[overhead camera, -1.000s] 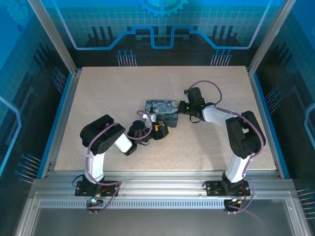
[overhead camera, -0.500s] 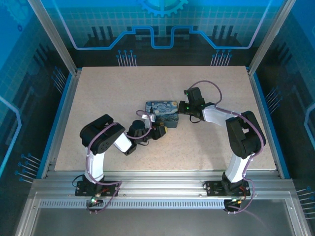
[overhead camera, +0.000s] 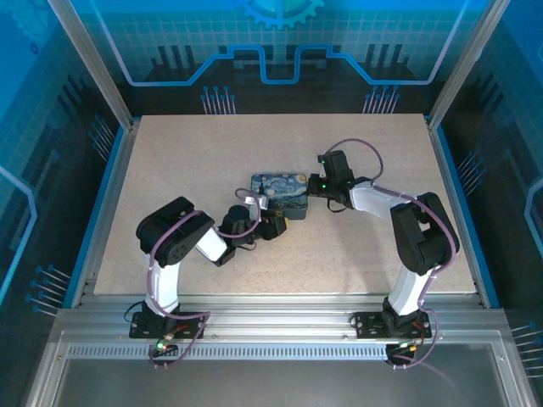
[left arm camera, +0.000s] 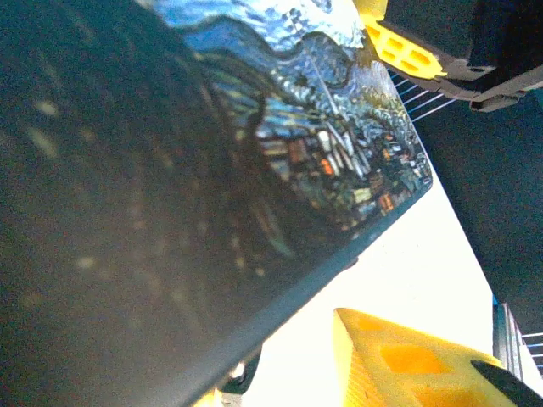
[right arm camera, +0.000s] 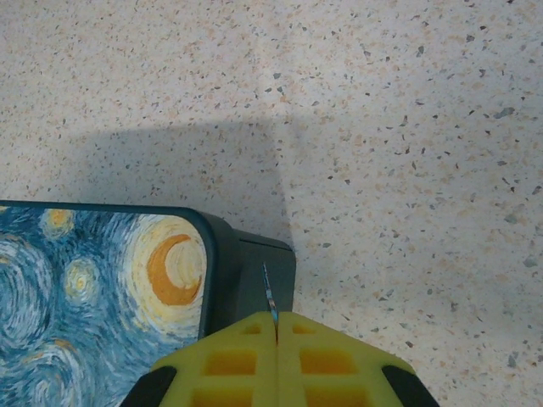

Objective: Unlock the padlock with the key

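Dark grey metal key (right arm camera: 269, 298): a thin blade clamped between the closed yellow fingers (right arm camera: 225, 363) of the right gripper (right arm camera: 276, 324). Its tip projects over the dark end wall of the blue swirl-painted tin box (right arm camera: 102, 280). Left gripper (left arm camera: 405, 203): fingers apart at the box's near side; contact cannot be told. The box lies mid-way on the speckled beige table (overhead camera: 170, 170).

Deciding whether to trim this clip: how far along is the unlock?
Done: key is pinched in the shut right gripper, blade poking out beside the tin box. In hand: left gripper is open at the box's near side, apparently to steady it. Left: bring key to padlock, insert, turn; padlock's state can't be judged here.
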